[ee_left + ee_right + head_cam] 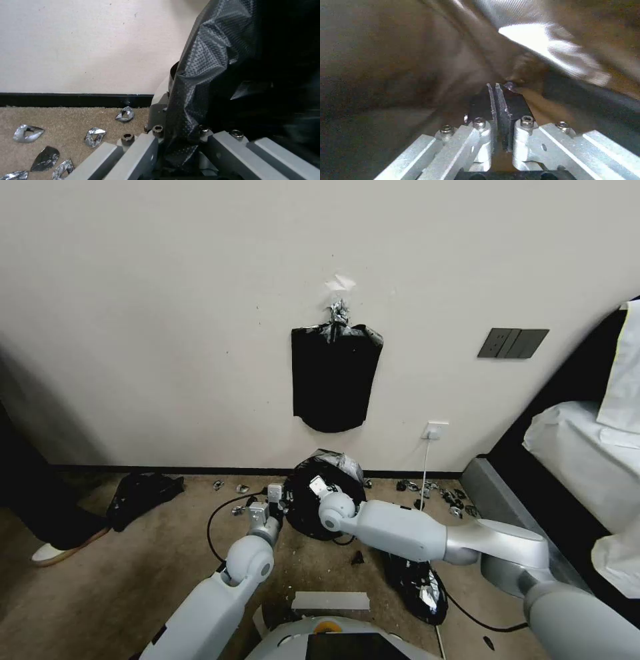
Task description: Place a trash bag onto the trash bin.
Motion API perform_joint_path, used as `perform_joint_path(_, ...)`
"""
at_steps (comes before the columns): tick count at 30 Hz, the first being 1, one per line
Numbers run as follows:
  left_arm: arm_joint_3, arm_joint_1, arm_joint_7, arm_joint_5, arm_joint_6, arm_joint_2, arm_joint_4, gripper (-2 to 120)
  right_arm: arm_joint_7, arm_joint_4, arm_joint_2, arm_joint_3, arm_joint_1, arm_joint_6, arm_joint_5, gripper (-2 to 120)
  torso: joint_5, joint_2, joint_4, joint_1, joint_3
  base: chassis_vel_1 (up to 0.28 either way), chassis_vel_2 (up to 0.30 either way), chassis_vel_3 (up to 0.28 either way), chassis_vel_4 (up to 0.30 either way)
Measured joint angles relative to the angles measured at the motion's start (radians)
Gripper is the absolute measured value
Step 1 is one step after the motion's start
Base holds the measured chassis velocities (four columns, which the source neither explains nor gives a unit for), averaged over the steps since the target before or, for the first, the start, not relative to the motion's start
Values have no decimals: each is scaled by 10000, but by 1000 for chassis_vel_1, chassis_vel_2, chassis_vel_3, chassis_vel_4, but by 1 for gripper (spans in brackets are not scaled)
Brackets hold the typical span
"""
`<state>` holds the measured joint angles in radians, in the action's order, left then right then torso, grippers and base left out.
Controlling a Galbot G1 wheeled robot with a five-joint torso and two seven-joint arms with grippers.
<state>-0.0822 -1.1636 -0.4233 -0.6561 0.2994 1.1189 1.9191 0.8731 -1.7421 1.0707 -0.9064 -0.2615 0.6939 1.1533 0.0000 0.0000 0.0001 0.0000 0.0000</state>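
The trash bag is a glossy black mound on the carpet by the wall, and the trash bin is hidden under it. My left gripper is at the bag's left edge. In the left wrist view it is shut on a fold of the textured film. My right gripper reaches across to the bag's top. In the right wrist view its pads are pressed together. Creased film surrounds them and bunches at the tips.
A flat black bundle hangs on the wall above. Lumpy black heaps lie at the left and near right. Foil scraps and a black cable litter the carpet. A bed stands at the right.
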Motion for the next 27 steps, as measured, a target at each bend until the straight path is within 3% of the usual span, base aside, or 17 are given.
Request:
perform_joint_path(9, -10, 380, -958, -1985, 318, -122, -31, 0, 88, -2502, -1411, 8, 239, 6, 180, 6, 1, 0, 0, -1, 0, 0, 0, 0, 0)
perform_joint_path(12, -63, 444, -1788, -3193, 662, -273, 205, 0, -795, -4040, -2833, 628, 95, -8, -801, 6, 0, 0, -3, 0, 0, 0, 0, 0, 0)
perform_joint_path(13, -63, 444, -1788, -3193, 662, -273, 205, 0, -795, -4040, -2833, 628, 95, -8, -801, 6, 0, 0, -3, 0, 0, 0, 0, 0, 0)
perform_joint_path(16, -104, 473, -2742, -4273, 1139, -463, 539, 0, -1923, -5268, -4159, 1936, -673, -548, -2526, 6, 3, 0, -2, -1, 0, 0, 0, 0, 0)
perform_joint_path(17, -104, 473, -2742, -4273, 1139, -463, 539, 0, -1923, -5268, -4159, 1936, -673, -548, -2526, 6, 3, 0, -2, -1, 0, 0, 0, 0, 0)
perform_joint_path(19, -147, 506, -3557, -5310, 1546, -558, 719, 0, -2526, -5671, -4837, 2689, -1315, -1239, -3760, 6, 3, 0, -3, -1, -1, 0, 0, 0, 0)
perform_joint_path(21, -161, 515, -3793, -5662, 1662, -584, 756, 0, -2748, -5754, -5051, 2888, -1558, -1540, -4176, 6, 3, 0, -3, -1, 0, 0, 0, 0, 0)
perform_joint_path(24, -177, 653, -4894, -7307, 2087, -706, 768, 0, -3376, -6029, -5651, 3815, -2742, -2419, -5561, 16, 2, 0, -1, -1, -1, 0, 0, 0, 0)
perform_joint_path(27, -139, 788, -5367, -7988, 2270, -749, 652, 0, -3515, -6063, -5726, 4166, -3220, -2600, -5887, 26, 2, 0, -2, -1, -1, 0, 0, 0, 0)
